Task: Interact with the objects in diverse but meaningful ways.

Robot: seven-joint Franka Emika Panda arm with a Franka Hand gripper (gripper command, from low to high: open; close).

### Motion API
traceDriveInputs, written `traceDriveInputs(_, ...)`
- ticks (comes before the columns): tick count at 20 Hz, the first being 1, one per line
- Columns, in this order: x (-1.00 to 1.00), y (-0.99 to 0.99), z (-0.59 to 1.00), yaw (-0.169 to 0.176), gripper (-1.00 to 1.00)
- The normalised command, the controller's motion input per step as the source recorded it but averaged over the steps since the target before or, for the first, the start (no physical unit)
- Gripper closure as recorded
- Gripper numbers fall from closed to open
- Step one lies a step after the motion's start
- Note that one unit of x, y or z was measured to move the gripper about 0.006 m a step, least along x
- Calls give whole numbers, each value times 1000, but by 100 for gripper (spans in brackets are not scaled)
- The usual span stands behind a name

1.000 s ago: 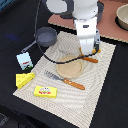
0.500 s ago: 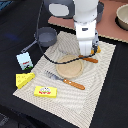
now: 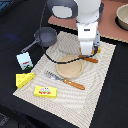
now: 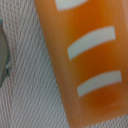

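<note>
**Bread loaf directly under the end effector**

Bread loaf, orange-brown with pale stripes across it, fills most of the wrist view and lies on the woven placemat. In the exterior view the end effector sits low over the placemat's far side, and only a sliver of the loaf shows beside it. Whether the fingers are apart or closed on the loaf cannot be told. A round tan plate lies just beside the end effector, with a fork at its near edge. The dark grey pan, milk carton, cheese wedge and flat yellow box lie well apart from it, toward the exterior view's left on the desk.
</note>
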Motion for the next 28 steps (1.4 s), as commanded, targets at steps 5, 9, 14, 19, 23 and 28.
traceDriveInputs(5,643,245,192,0,100)
traceDriveInputs(9,631,239,191,0,100)
traceDriveInputs(14,601,234,196,0,100)
traceDriveInputs(19,554,223,209,0,100)
traceDriveInputs(23,439,235,595,0,100)
traceDriveInputs(28,192,354,1000,0,100)
